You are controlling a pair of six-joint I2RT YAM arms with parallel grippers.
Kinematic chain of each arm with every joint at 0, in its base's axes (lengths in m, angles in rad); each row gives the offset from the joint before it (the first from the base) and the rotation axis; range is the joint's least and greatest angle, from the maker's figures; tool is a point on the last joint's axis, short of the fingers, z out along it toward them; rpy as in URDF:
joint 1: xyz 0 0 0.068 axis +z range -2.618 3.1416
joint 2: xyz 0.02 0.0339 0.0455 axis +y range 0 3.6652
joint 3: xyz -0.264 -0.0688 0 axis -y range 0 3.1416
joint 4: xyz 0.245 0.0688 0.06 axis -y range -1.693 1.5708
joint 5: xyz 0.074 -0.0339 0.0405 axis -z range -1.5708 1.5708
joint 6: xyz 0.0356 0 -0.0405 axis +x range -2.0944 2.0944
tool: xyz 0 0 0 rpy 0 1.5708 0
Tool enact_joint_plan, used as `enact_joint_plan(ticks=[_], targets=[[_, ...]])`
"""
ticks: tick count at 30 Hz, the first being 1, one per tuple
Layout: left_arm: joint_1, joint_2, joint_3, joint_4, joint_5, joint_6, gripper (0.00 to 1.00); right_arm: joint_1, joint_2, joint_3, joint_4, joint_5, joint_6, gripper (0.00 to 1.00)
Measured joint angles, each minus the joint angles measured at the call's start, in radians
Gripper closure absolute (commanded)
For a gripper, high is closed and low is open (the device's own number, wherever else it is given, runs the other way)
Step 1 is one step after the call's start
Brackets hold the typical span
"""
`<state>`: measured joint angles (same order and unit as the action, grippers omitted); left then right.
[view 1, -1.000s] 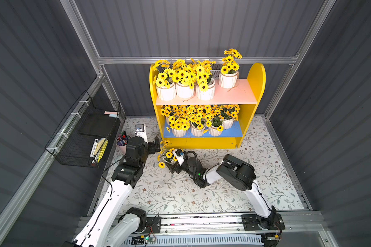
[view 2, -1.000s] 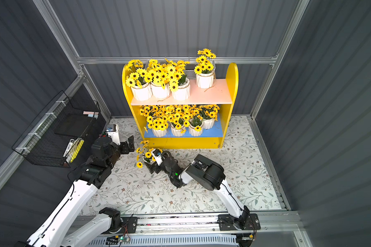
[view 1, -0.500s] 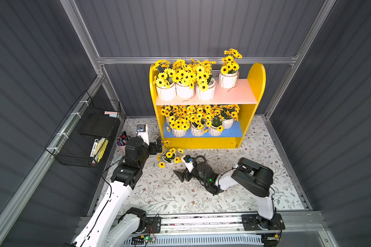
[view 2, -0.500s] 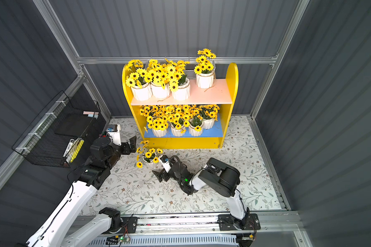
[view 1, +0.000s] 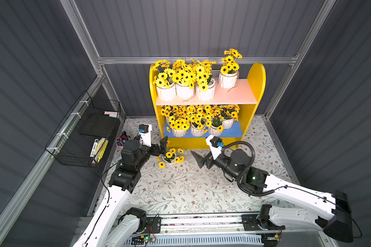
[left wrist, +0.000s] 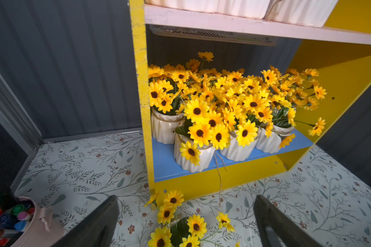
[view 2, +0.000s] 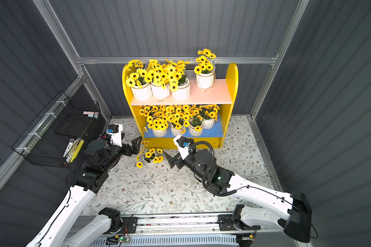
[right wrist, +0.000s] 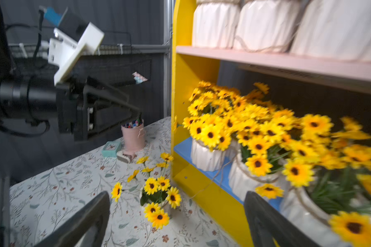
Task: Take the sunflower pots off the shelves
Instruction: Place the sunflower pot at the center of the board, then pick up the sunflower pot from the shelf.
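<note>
Between left hand [view 1: 163, 146] and right hand [view 1: 198, 160], both spread wide, empty: sunflower pot [view 1: 169, 158] on mat [view 1: 180, 188], touching neither.

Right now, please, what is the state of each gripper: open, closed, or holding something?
Left gripper: jaws open, holding nothing.
Right gripper: jaws open, holding nothing.

Upper-board pots [left wrist: 234, 6]: cut off at frame edge, left wrist view. Lower-board blooms [right wrist: 304, 154]: blurred, right wrist view. Pink cup [left wrist: 41, 226]: cropped at corner of left wrist view
</note>
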<state>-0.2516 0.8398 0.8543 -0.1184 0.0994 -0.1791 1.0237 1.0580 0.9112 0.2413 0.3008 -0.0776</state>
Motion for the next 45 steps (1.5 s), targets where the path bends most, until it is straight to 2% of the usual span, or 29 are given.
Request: enact_joint_plan(ticks=[5,8,14,19,25,31,45], targets=[[-0.003,0.0,0.0,0.009,0.059,0.0,0.01,-0.032,-0.018,0.163,-0.161,0.131,-0.056,0.01],[-0.012,0.0,0.0,0.014,0.086,0.0,0.01,-0.135,-0.003,0.28,-0.242,0.142,-0.058,0.01],[-0.027,0.0,0.0,0.014,0.124,0.0,0.01,-0.416,0.066,0.485,-0.307,0.056,0.004,0.01],[-0.033,0.0,0.0,0.014,0.129,0.0,0.0,-0.579,0.237,0.695,-0.345,-0.089,0.055,0.01],[-0.034,0.0,0.0,0.014,0.13,0.0,0.01,-0.656,0.426,0.836,-0.383,-0.207,0.087,0.01],[-0.035,0.004,0.0,0.014,0.133,0.001,0.01,-0.707,0.568,0.957,-0.389,-0.274,0.098,0.01],[-0.036,0.016,0.0,0.021,0.146,0.004,0.01,-0.742,0.777,1.16,-0.388,-0.368,0.097,0.01]])
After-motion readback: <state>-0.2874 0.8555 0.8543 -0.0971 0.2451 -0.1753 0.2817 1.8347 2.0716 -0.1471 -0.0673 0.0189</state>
